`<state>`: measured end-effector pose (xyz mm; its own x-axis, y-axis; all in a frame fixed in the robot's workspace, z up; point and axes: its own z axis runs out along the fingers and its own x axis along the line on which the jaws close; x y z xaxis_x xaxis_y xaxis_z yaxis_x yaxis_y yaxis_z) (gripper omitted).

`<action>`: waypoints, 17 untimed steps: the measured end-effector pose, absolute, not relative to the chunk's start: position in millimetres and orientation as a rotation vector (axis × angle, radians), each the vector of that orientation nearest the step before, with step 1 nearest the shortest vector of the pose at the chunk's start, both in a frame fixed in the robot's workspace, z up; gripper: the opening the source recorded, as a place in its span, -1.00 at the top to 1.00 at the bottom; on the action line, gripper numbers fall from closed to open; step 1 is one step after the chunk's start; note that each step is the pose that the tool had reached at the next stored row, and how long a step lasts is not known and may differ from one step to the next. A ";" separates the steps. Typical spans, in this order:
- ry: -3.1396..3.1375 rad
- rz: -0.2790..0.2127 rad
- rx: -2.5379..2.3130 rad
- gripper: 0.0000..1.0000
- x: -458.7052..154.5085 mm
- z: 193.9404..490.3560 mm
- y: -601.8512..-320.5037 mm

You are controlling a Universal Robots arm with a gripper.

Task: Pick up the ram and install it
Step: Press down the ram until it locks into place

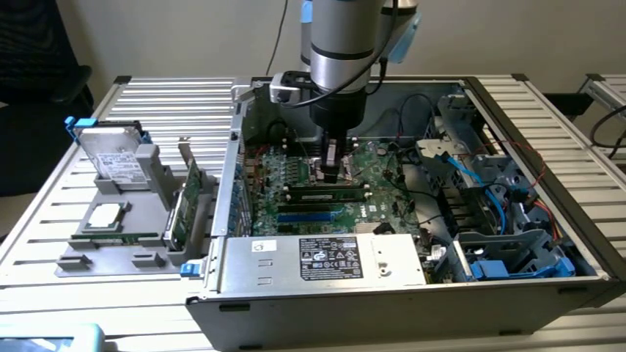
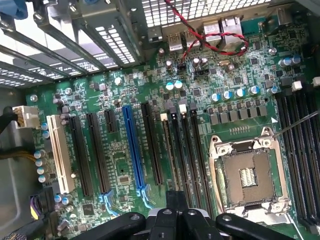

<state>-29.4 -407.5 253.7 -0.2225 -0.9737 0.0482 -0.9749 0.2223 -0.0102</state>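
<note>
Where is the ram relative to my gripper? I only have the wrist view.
Observer: In the exterior view, the ram stands on edge along a motherboard slot, right under the shut gripper.
Operator: Is the gripper touching it?
Observer: I cannot tell. The gripper ends right at the ram's upper edge, near its middle.
Operator: What's beside the case?
Observer: A grey holder sits on the exterior view's left, carrying a hard drive.
</note>
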 end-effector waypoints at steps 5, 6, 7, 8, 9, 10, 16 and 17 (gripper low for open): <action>-2.481 0.065 1.878 0.79 -29.4 253.6 -407.5; -2.490 0.067 1.867 0.79 -29.4 253.6 -407.5; -2.500 0.069 1.856 0.79 -29.4 253.7 -407.5; -2.510 0.072 1.845 0.79 -29.4 253.6 -407.5; -2.520 0.074 1.835 0.79 -29.4 253.6 -407.4; -2.529 0.076 1.825 0.79 -29.4 253.6 -407.4; -2.589 0.091 1.760 0.79 -29.3 253.6 -407.4; -2.599 0.093 1.747 0.79 -29.3 253.6 -407.4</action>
